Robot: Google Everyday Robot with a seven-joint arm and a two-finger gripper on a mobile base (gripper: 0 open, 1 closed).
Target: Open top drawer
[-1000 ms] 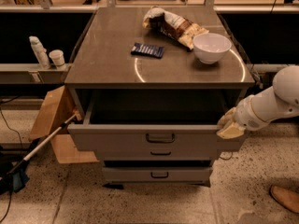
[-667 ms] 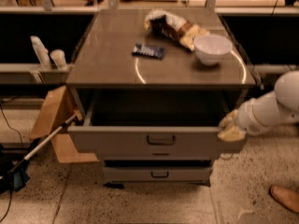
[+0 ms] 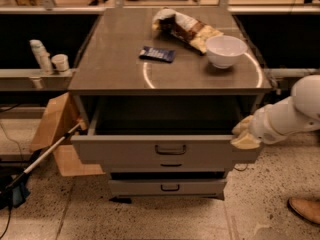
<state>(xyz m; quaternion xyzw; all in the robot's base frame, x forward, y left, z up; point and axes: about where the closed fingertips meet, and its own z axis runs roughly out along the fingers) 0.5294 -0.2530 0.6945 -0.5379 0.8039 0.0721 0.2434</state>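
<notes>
The top drawer (image 3: 125,151) of the grey metal cabinet stands pulled out, its dark inside showing under the cabinet top. Its front panel carries a small dark loop handle (image 3: 170,149) at the centre. My gripper (image 3: 244,134) comes in from the right on a white arm and rests at the right end of the drawer front, at its top edge. Below it are a thin middle drawer front and a bottom drawer (image 3: 167,186), also slightly out.
On the cabinet top (image 3: 115,69) lie a white bowl (image 3: 226,50), a snack bag (image 3: 186,26) and a small dark blue packet (image 3: 157,54). A cardboard box (image 3: 55,129) and a long-handled tool (image 3: 40,159) are at the left. A shoe (image 3: 305,209) shows at bottom right.
The view has shifted slightly; the drawer and my gripper stay in about the same relation, with the drawer open.
</notes>
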